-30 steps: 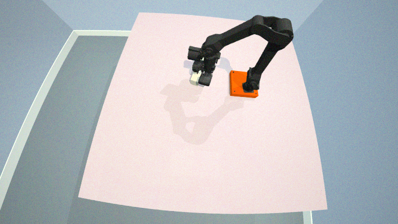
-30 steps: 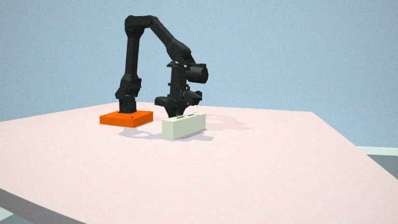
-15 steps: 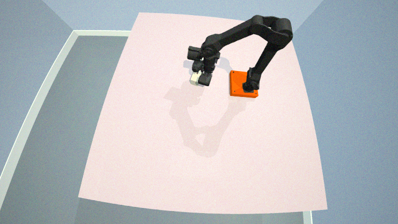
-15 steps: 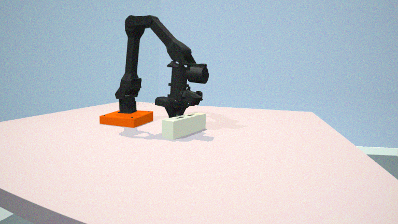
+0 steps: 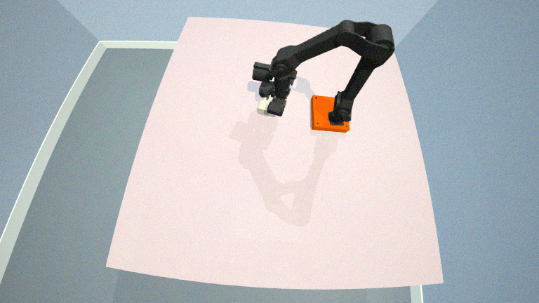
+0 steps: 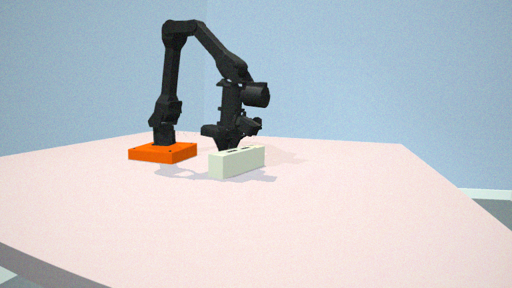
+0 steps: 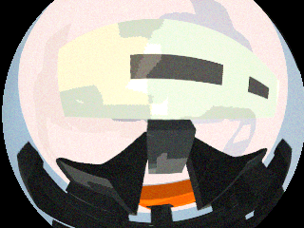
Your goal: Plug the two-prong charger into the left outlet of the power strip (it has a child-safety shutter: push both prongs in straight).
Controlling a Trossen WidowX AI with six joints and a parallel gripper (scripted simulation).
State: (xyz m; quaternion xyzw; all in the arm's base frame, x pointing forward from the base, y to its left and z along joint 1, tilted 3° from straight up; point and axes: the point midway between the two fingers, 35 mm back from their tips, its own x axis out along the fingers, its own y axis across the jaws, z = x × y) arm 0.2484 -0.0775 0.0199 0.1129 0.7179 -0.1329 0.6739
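Note:
The charger is a dark grey block, held between the fingers of my gripper, which is shut on it. The pale green power strip lies on the table, with two dark outlet openings on its top. In the wrist view the charger's front end is right at the strip's near long edge, below the larger dark opening; the smaller opening is farther right. The prongs are not visible, and whether they touch the strip cannot be told. In the exterior view the strip hides the fingertips' lower ends and the charger.
The arm's orange base block stands on the pale pink table, beside the strip. The arm arches over from the base to the strip, and its shadows fall across the table.

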